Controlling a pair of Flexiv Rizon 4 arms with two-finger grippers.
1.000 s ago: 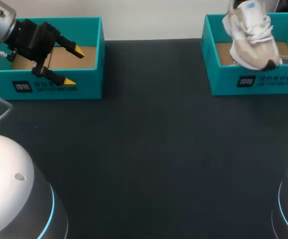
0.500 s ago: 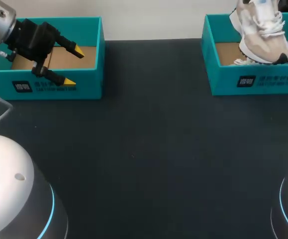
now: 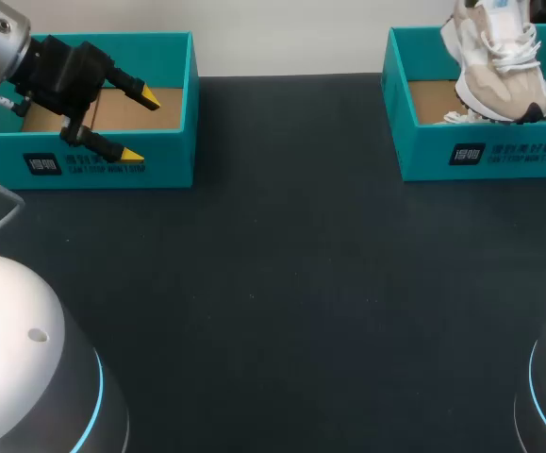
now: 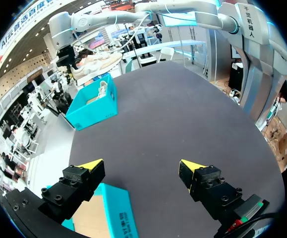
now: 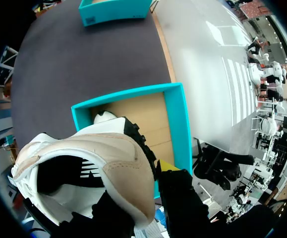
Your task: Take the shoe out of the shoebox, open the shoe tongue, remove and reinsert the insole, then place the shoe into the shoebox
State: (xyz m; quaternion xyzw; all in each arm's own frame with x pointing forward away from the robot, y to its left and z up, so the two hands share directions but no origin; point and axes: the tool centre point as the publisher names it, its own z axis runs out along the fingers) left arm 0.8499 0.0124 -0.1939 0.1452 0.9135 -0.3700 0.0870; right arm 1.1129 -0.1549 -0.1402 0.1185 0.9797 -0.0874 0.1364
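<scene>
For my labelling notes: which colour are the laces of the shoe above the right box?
White laces on the beige shoe; the head view shows them best.

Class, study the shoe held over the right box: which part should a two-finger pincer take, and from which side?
The shoe is probably best taken by its heel collar, from the opening side, with one finger inside and one outside on the heel. The mouth gapes wide, and the padded rim there is a thin wall that two fingers can straddle.
</scene>
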